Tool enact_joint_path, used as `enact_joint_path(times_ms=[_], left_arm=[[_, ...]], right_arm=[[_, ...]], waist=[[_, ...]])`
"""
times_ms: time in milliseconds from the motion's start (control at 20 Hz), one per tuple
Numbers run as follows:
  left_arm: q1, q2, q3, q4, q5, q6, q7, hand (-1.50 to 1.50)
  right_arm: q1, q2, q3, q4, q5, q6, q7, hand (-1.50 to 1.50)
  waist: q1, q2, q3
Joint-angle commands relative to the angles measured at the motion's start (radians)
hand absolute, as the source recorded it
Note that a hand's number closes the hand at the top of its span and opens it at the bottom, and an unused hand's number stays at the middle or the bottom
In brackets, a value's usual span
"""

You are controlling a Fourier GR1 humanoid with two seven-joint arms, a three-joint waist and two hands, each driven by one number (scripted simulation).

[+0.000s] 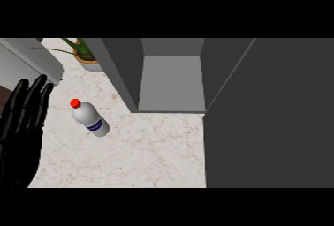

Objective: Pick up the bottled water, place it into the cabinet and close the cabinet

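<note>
The bottled water (89, 117) stands alone on the table (143, 150), left of the open cabinet (171, 81). Left hand (23, 128) rests at the left edge, fingers straight, holding nothing. Risk: bottle is narrow, a side touch could tip it. Right hand not visible; cabinet door partly cut off.

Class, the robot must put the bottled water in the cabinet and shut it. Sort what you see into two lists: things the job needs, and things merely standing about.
Needed: bottled water on the counter; open cabinet; cabinet door; left hand, open.

Standing about: potted plant; white appliance at far left.
</note>
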State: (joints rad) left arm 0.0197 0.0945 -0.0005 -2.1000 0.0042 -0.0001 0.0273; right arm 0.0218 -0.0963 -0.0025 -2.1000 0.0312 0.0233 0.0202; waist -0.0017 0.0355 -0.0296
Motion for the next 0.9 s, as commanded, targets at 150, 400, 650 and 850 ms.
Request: enact_joint_path(times_ms=[150,400,650,850], left_arm=[[-0.153,0.069,0.057,0.114,0.167,-0.124,0.045,-1.5],[-0.057,-0.071,0.012,0.189,0.339,-0.032,0.327,-1.5],[-0.084,-0.016,0.087,0.154,0.455,-0.027,0.459,-1.5],[-0.046,0.034,0.129,0.004,0.515,-0.001,0.583,-1.5]], right_arm=[[0.052,-0.02,0.027,-0.116,0.001,0.037,0.005,-1.5],[0.15,0.093,0.135,-0.061,-0.232,0.022,0.129,-1.5],[0.303,0.063,0.08,-0.111,-0.349,0.106,0.11,-1.5],[0.338,0.082,0.126,-0.19,-0.324,0.081,0.154,-1.5]], waist=[[-0.013,-0.036,0.029],[-0.009,-0.034,0.032],[-0.006,-0.038,0.031],[0.001,-0.038,0.03]])
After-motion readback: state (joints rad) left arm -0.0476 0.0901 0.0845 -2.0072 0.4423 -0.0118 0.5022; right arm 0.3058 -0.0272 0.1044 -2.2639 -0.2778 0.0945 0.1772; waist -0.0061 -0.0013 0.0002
